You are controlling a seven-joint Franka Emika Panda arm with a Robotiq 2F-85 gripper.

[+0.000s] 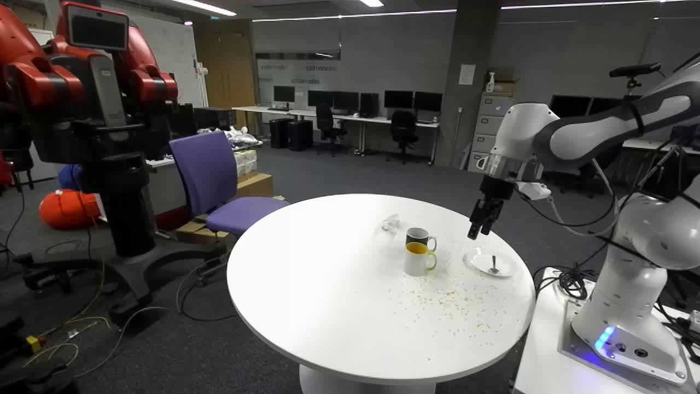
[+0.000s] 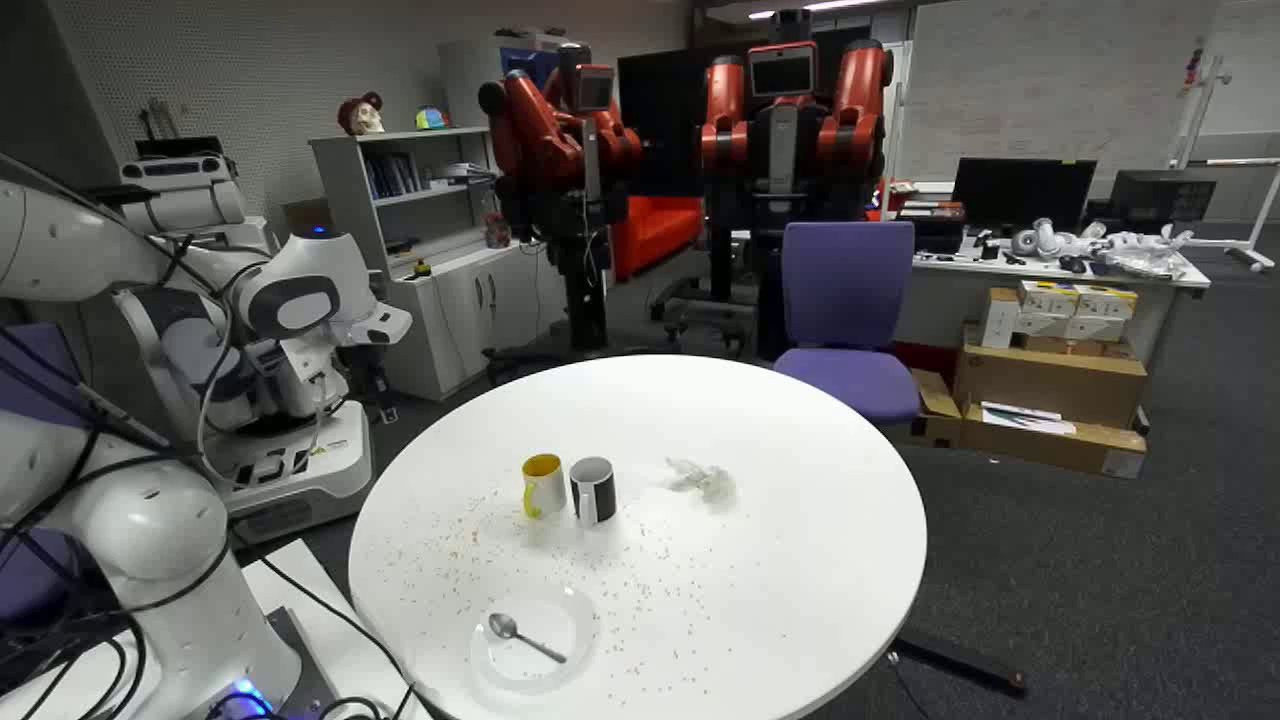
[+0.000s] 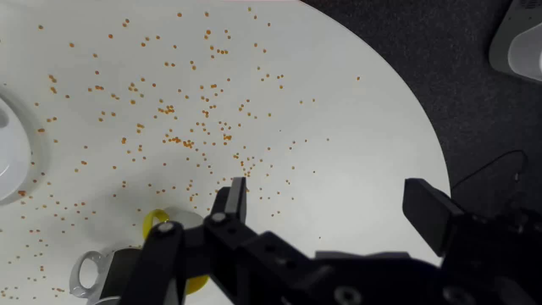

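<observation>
In an exterior view, a plate (image 1: pixel 479 262) is located below the pincer (image 1: pixel 479 233) — a spoon (image 1: pixel 494 269) is laid on it. Left of the pincer, a front mug (image 1: pixel 415 264) and a rear mug (image 1: pixel 418 236) are set close together on the table (image 1: pixel 306 284); grains (image 1: pixel 450 294) are scattered below-left.

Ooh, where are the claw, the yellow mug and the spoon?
Claw (image 1: pixel 479 233), in an exterior view: the gap between its fingertips.
Yellow mug (image 1: pixel 415 264), in an exterior view: outer wall.
Spoon (image 2: pixel 532 643), in an exterior view: its handle.
</observation>
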